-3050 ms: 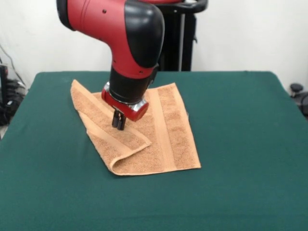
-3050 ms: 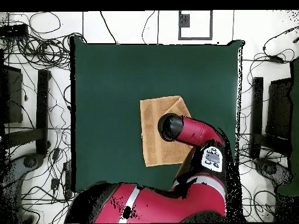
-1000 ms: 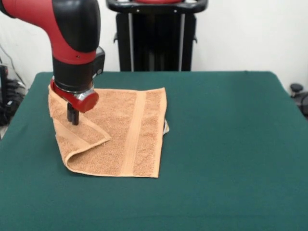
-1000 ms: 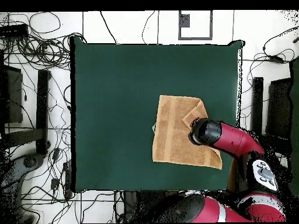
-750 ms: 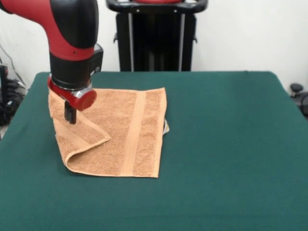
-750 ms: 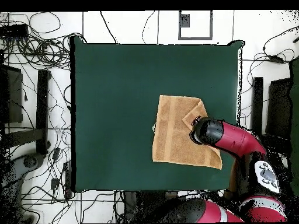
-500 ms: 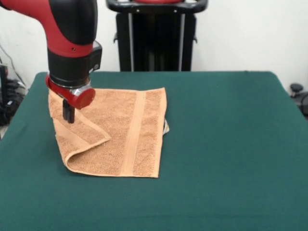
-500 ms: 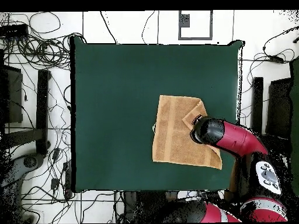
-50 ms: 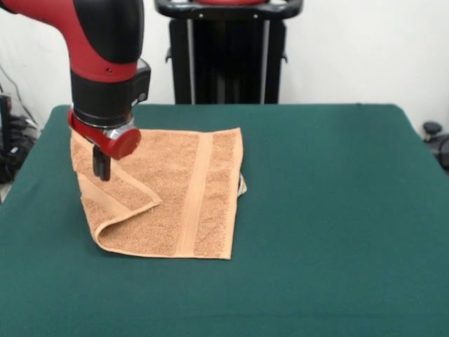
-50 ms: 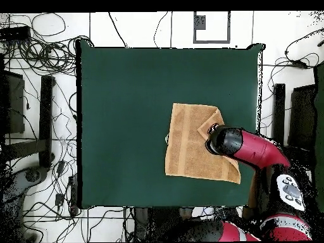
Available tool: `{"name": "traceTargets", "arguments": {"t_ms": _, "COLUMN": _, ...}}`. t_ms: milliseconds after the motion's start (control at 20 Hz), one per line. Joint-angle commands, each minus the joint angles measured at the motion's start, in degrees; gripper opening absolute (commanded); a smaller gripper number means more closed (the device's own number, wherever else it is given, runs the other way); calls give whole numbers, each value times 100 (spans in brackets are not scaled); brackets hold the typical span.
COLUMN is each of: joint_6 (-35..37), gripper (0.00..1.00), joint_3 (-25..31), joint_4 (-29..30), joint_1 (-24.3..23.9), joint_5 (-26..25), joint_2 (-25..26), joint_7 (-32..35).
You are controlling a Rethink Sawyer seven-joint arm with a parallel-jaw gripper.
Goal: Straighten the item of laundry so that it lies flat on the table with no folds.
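The item of laundry [image 9: 186, 193], an orange-tan towel, lies on the left half of the table [image 9: 337, 210]. Its front left corner is folded over into a triangular flap [image 9: 119, 200] that ends in a rounded fold near the front edge. One woven band [image 9: 196, 189] runs front to back, and a small white tag [image 9: 242, 186] peeks out at the right edge. My gripper [image 9: 102, 170] hangs over the flap's back left part, close to the cloth. Seen from overhead, the towel [image 10: 186, 142] lies near the table's right side, and the arm's black wrist [image 10: 221, 140] covers the flap and the gripper.
A black stand [image 9: 224, 56] rises behind the table's far edge. Cables [image 10: 44, 50] and dark frames surround the table [image 10: 126, 95] in the overhead view. The towel's left edge lies close to the table's left edge [image 9: 42, 140] in the front view.
Three seconds ago the towel lay nearer the middle and askew; it has since been dragged left and squared. In the last second the gripper shifted slightly left and up; the towel stayed still.
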Motion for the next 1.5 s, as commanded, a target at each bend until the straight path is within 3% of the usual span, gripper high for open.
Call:
{"name": "traceTargets", "arguments": {"t_ms": 50, "joint_6": 357, "gripper": 0, "joint_3": 751, "joint_4": -216, "joint_1": 279, "joint_5": -97, "joint_2": 492, "joint_7": -22}}
{"name": "traceTargets", "arguments": {"t_ms": 1500, "joint_6": 201, "gripper": 0, "joint_3": 686, "joint_4": -406, "joint_1": 535, "joint_5": 120, "joint_2": 664, "joint_7": 460}}
